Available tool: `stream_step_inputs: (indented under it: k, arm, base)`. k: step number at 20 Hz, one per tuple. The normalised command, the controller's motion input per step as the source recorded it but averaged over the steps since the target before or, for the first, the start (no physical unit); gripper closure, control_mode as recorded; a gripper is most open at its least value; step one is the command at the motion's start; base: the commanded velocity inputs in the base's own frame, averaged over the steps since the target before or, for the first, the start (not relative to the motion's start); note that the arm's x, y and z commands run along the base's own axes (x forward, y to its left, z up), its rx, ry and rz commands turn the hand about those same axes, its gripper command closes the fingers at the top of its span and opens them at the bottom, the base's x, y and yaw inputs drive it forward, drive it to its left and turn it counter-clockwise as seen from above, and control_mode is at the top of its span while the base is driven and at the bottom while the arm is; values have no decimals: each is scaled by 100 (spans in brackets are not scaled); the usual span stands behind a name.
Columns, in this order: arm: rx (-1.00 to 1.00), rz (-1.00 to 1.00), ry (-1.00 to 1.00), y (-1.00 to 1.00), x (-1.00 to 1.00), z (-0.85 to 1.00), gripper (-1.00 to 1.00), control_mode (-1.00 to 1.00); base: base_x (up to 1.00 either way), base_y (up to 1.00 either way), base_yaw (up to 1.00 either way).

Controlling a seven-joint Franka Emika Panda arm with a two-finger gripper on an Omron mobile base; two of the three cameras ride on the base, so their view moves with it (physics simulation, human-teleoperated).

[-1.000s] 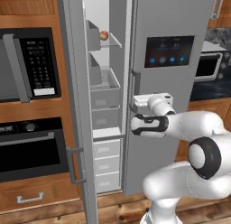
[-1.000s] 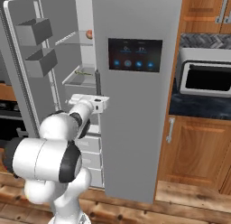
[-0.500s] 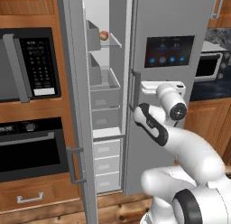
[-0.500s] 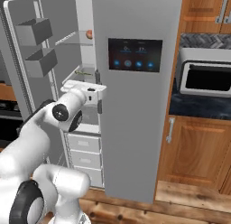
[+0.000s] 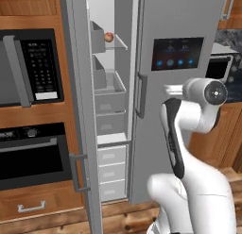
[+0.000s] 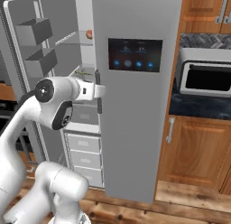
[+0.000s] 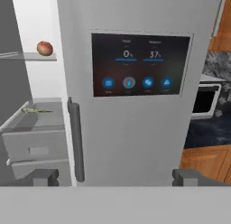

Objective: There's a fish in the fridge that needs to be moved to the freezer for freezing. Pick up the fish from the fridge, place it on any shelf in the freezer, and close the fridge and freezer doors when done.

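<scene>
Two tall grey doors stand side by side. The wide one, the fridge door point(image 5: 182, 134), is shut. The thin one, the freezer door point(image 5: 78, 110), is swung open, so you can see into the freezer point(image 5: 111, 94) with its shelves and grey bins. A small round red fruit point(image 7: 44, 48) sits on a high freezer shelf.

The fish can't be seen. I think it is inside, behind the shut fridge door, so that door has to open first.

The white arm point(image 5: 182, 134) stands in front of the fridge door. The gripper point(image 7: 116, 177) is open as wide as it goes and has nothing in it. It faces the door, just right of the long door handle point(image 7: 76, 142), not touching it.

A fish is likely soft, a bit floppy and slippery, and not heavy. I would take it around the thick middle, so neither end droops, and squeeze gently.

A second ago the hand was lower, down by the lower part of the handle, and the arm lay flat. Now the arm's round joint is lifted high and the hand is higher. Both doors are as they were.
</scene>
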Motion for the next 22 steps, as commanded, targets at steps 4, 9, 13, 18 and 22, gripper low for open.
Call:
stream_step_inputs:
  k: [4, 9, 13, 18, 22]
  arm:
    - [0, 0, 12, 30, -100, -56, -100, -100]
    - [0, 0, 2, 68, -85, -54, -100, -100]
    - [-1, 0, 0, 83, -73, 0, -100, -100]
    - [0, 0, 5, 100, -49, 0, -100, -100]
    - [0, 0, 0, 100, -25, -6, -100, -100]
  base:
    - [0, 0, 0]
    - [0, 0, 0]
    - [0, 0, 0]
    - [0, 0, 0]
    - [0, 0, 0]
